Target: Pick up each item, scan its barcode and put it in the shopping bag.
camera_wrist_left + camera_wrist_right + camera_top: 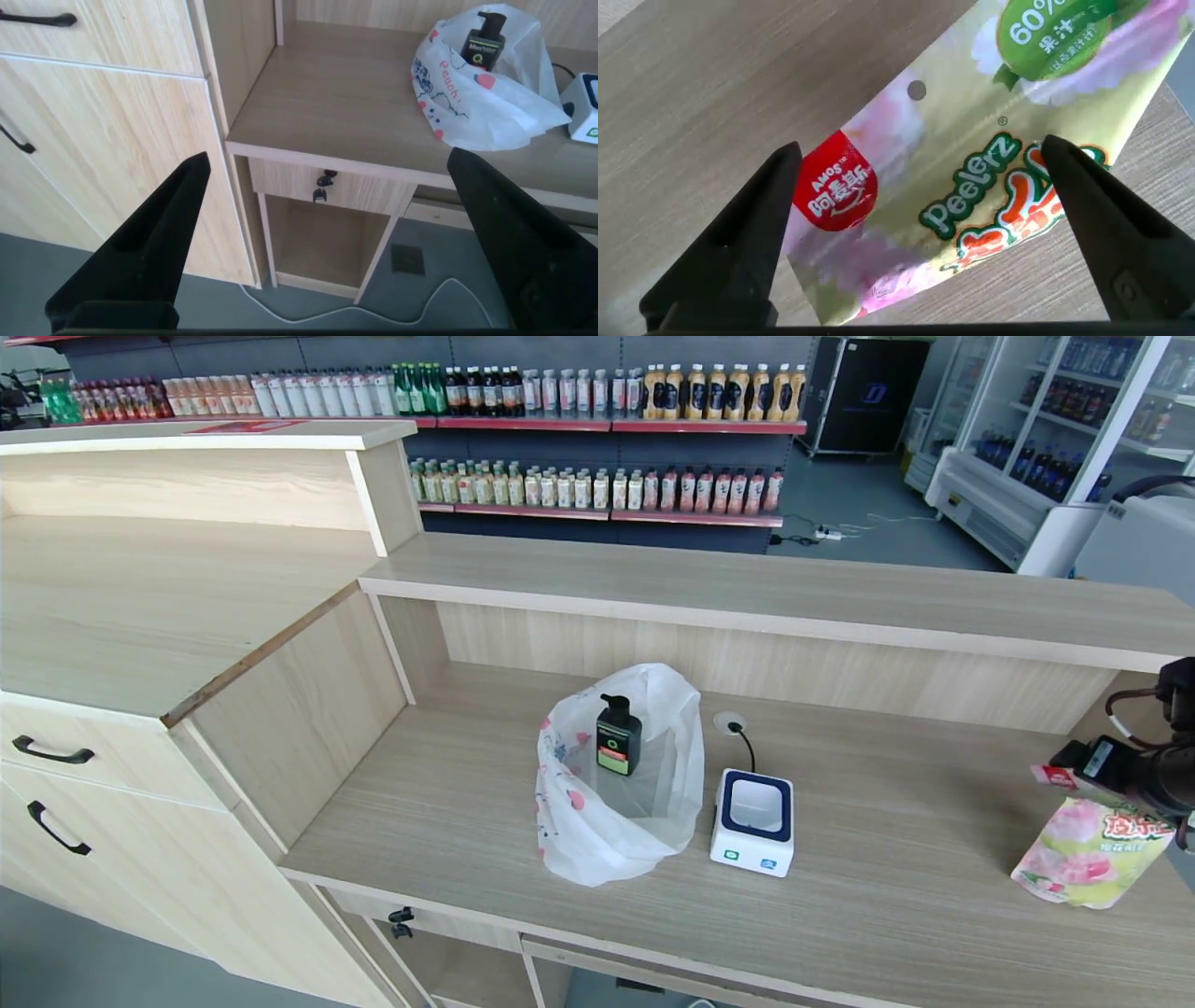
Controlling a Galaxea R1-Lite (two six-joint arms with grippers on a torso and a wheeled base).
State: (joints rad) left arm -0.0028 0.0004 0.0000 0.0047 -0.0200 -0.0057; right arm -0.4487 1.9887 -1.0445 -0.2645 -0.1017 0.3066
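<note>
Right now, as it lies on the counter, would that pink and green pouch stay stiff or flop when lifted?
The pouch is probably floppy: it looks like thin film lying on the counter, so it would likely sag from wherever it is pinched. Its glossy face may be a little slippery. Being flat, it seems light and unlikely to roll.

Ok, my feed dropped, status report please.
Left gripper open, raised beside the counter. Right gripper open over the pouch on the counter. Bottle in bag, scanner beside it.
</note>
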